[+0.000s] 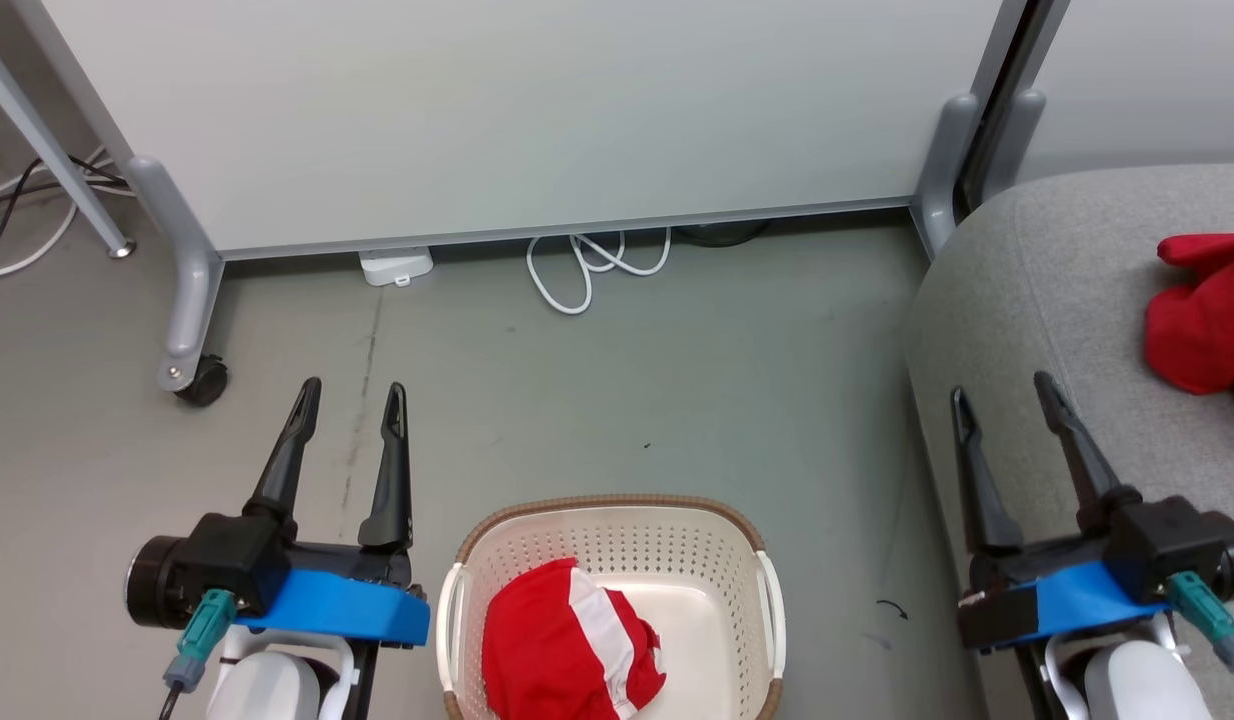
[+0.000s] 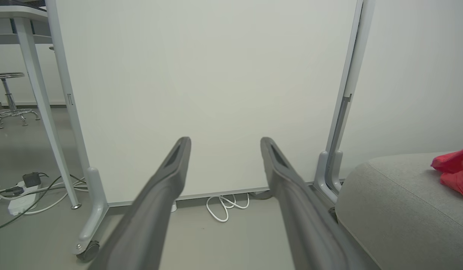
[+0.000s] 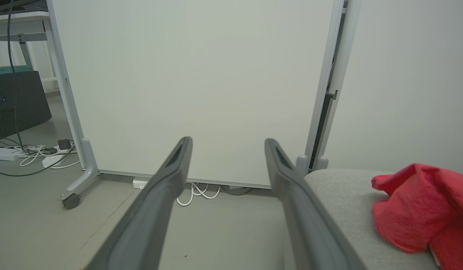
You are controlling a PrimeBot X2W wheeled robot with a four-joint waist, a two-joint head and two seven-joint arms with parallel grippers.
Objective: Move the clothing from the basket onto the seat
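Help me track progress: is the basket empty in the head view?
No, a red and white striped garment lies inside the basket.

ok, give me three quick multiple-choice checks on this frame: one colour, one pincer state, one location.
1. The sofa is: A grey; B blue; C brown.
2. The left pincer and right pincer are: A both shut; B both open, empty; C left shut on cloth.
3. The striped red garment lies: A on the sofa; B in the right pincer; C in the basket.

Key:
1 A, the upholstery reads grey in every view.
2 B, each pair of fingers stands apart with nothing between them.
3 C, it sits bunched inside the perforated white walls.
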